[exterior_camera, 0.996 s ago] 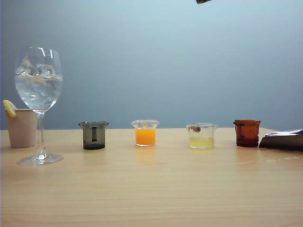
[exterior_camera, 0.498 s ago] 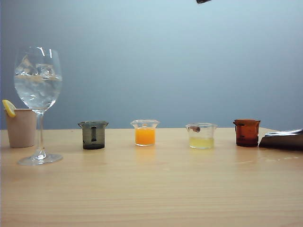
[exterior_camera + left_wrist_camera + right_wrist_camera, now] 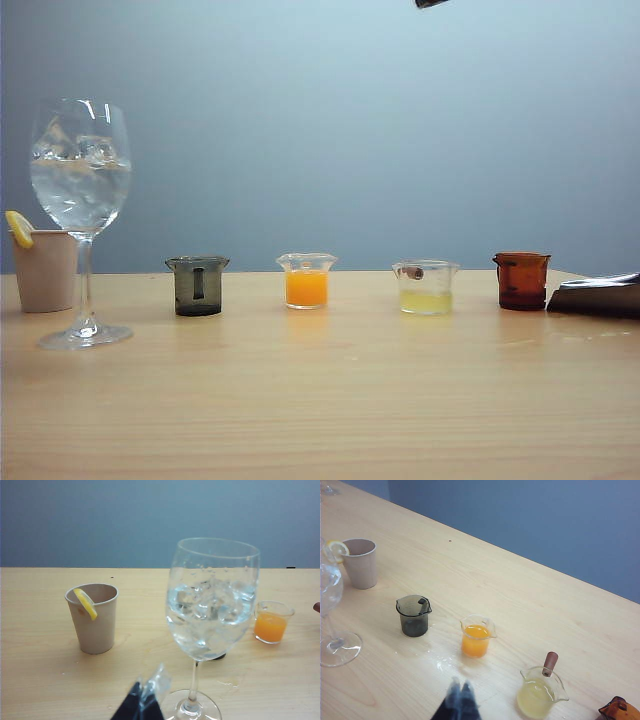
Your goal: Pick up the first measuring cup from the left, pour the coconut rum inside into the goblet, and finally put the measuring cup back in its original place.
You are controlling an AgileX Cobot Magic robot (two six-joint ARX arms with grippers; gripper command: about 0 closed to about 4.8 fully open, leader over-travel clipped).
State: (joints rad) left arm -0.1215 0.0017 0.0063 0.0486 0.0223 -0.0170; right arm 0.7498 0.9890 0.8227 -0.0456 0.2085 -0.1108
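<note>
Before the pick-up: the small smoky dark-grey glass measuring cup (image 3: pixel 198 286), a dark pool of coconut rum (image 3: pixel 413 626) at its base, stands untouched on the light wood-grain desk (image 3: pixel 320 400), between the tall clear stemmed goblet (image 3: pixel 82 215) of ice and a clear beaker of orange liquid (image 3: pixel 307 281). The left tool (image 3: pixel 141 705) hangs near the goblet's foot, the right tool (image 3: pixel 460 700) above the beaker row; both are pressed together, empty. One must likely spread and descend around the cup.

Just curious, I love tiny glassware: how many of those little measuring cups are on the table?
4, in a row: smoky grey cup nearest the goblet, then orange-filled cup, pale yellow cup, and amber-brown cup far right. None seems hidden.
</note>
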